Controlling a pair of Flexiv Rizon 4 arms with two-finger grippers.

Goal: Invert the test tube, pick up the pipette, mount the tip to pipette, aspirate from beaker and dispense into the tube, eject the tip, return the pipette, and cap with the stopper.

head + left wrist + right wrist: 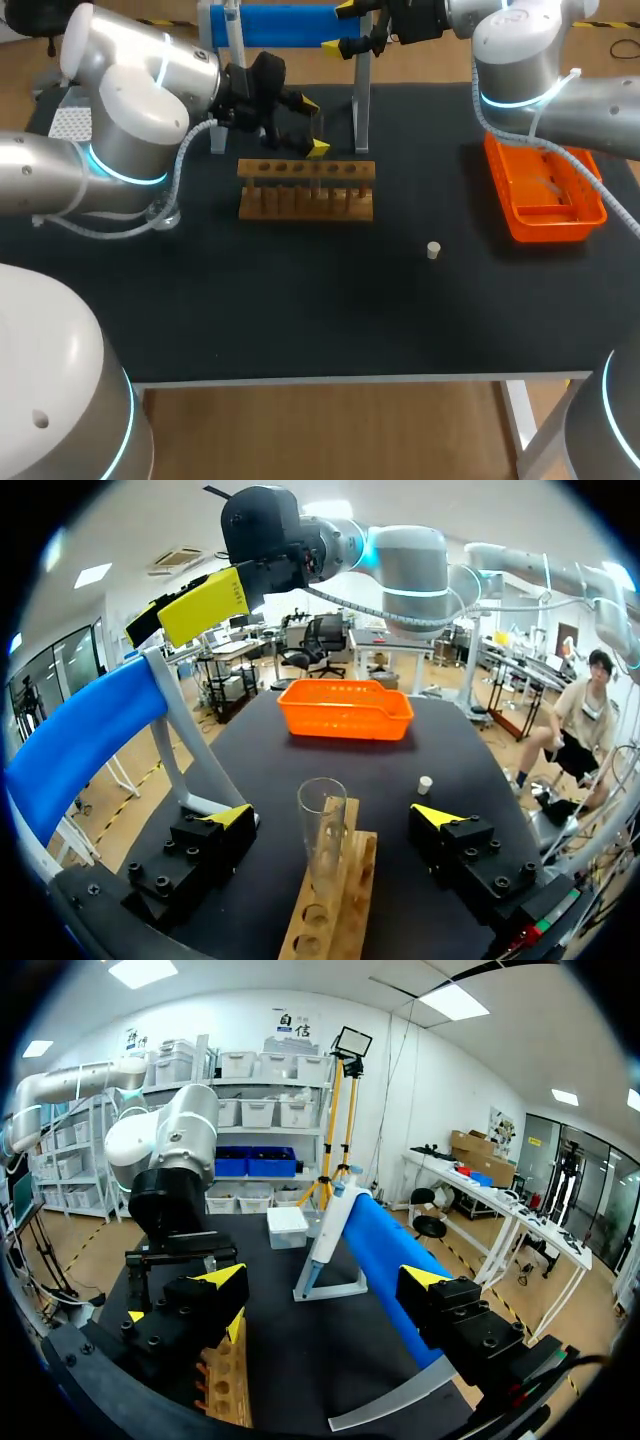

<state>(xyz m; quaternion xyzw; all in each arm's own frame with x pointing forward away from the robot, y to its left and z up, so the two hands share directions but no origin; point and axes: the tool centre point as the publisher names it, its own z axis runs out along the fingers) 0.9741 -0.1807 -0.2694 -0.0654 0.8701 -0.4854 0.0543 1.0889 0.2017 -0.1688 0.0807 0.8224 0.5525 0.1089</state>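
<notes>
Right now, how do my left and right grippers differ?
Place: the left gripper sits low at the wooden rack; the right gripper is higher and farther back.
Around: the left gripper straddles the upright test tube; the right gripper is at the end of the stand's blue crossbar.
Both are open, gripping nothing.

Bright overhead light; soft shadows; test tube [322, 840] perhaps glinting.

We see a clear, glassy tube [322, 832], a matt wooden rack [306, 190], a glossy orange plastic basket [555, 230] and a matt black table [300, 310].
</notes>
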